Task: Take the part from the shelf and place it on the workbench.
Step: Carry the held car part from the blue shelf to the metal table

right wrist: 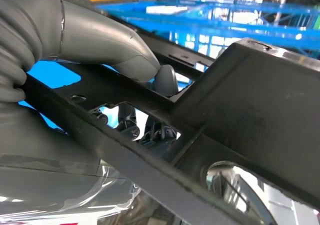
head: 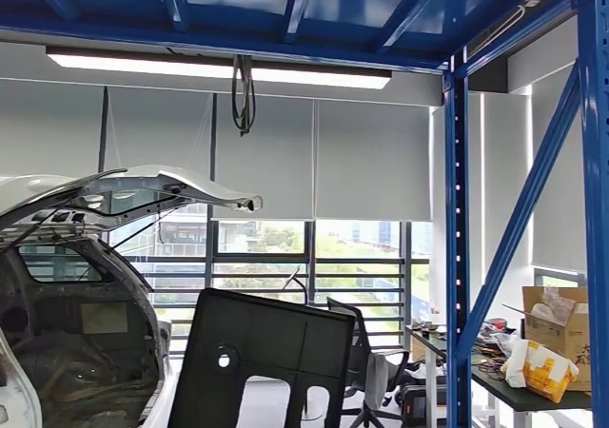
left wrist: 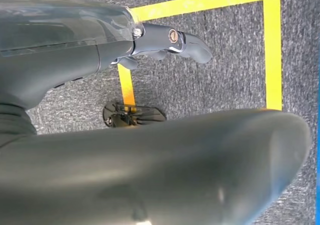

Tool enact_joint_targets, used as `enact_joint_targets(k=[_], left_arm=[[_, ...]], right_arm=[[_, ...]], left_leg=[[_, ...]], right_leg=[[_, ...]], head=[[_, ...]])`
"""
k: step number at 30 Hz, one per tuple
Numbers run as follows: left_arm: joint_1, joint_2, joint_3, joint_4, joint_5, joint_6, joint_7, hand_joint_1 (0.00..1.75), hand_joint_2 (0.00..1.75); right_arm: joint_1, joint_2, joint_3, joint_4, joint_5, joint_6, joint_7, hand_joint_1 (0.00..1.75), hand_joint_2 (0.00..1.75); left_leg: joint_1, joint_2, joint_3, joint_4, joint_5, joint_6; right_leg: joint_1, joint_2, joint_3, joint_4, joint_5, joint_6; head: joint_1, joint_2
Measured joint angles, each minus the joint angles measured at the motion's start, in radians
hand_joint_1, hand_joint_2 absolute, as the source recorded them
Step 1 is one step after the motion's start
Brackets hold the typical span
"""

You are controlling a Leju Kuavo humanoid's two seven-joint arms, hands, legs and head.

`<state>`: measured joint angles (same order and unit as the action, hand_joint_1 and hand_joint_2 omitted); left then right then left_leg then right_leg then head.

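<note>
**Big panel, one-handed hold, and a rack post in the way**

The part (head: 262,357) is already off the shelf and up in the air: a wide black panel with cut-out openings, held tilted low in the robot's own view, to the left of the blue rack post (head: 457,257). The right hand (right wrist: 113,60) has it. In the wrist view the thick thumb presses on one face of a frame bar and dark fingers (right wrist: 130,127) show through a cut-out on the other side, so the hand is clamped around that bar. The left hand (left wrist: 170,40) hangs down over grey carpet marked with yellow floor tape (left wrist: 271,45); it carries nothing and the finger I can see lies straight, not curled.

The workbench (head: 517,390) stands beyond the post, to its right, and it is cluttered: a cardboard box (head: 557,323), a crumpled yellow-and-white bag (head: 539,369), small odds and ends.

My worry is leverage. A panel this broad, held on one narrow bar, could twist or slide in the grip as the robot turns. Swinging it rightward, a corner could clip the post or its diagonal brace. And setting it down on that crowded surface could shove the box or bag off, or leave the panel perched unevenly.
</note>
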<state>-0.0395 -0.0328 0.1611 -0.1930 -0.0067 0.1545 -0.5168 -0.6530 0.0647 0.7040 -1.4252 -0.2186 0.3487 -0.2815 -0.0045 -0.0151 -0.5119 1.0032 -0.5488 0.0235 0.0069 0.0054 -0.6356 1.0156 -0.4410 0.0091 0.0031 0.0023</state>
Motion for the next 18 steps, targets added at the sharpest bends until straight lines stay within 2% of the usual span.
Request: enact_joint_targets(k=[8, 14, 16, 18], left_arm=[[0.003, 0.008, 0.014, 0.0, 0.007, 0.0, -0.012, 0.0, 1.75], [0.003, 0.009, 0.015, 0.0, 0.007, 0.0, -0.013, 0.0, 1.75], [0.002, 0.009, 0.018, 0.0, 0.007, -0.002, -0.016, 0.0, 1.75], [0.003, 0.009, 0.026, 0.0, 0.013, -0.008, -0.024, 0.0, 1.75]], right_arm=[[0.012, -0.009, 0.062, -0.018, -0.006, 0.02, -0.002, 1.75, 1.75], [0.012, -0.009, 0.067, -0.02, -0.007, 0.021, -0.002, 1.75, 1.75], [0.011, -0.009, 0.071, -0.026, -0.01, 0.023, -0.002, 1.75, 1.75], [0.007, -0.012, 0.085, -0.038, -0.014, 0.027, -0.002, 1.75, 1.75]], left_leg=[[-0.008, 0.0, 0.0, 0.002, 0.0, 0.002], [-0.008, 0.0, 0.0, 0.003, 0.001, 0.003], [-0.004, 0.001, 0.002, -0.002, 0.005, 0.009], [0.003, 0.004, 0.01, -0.007, 0.007, 0.016]], right_leg=[[-0.007, 0.0, 0.0, 0.0, 0.003, 0.005], [-0.008, 0.0, 0.0, 0.0, 0.004, 0.006], [-0.007, 0.0, -0.001, 0.0, 0.002, 0.01], [-0.009, 0.0, -0.054, 0.107, -0.037, 0.018]], head=[[0.0, 0.0], [0.0, 0.0], [0.0, 0.0], [0.0, 0.0]])
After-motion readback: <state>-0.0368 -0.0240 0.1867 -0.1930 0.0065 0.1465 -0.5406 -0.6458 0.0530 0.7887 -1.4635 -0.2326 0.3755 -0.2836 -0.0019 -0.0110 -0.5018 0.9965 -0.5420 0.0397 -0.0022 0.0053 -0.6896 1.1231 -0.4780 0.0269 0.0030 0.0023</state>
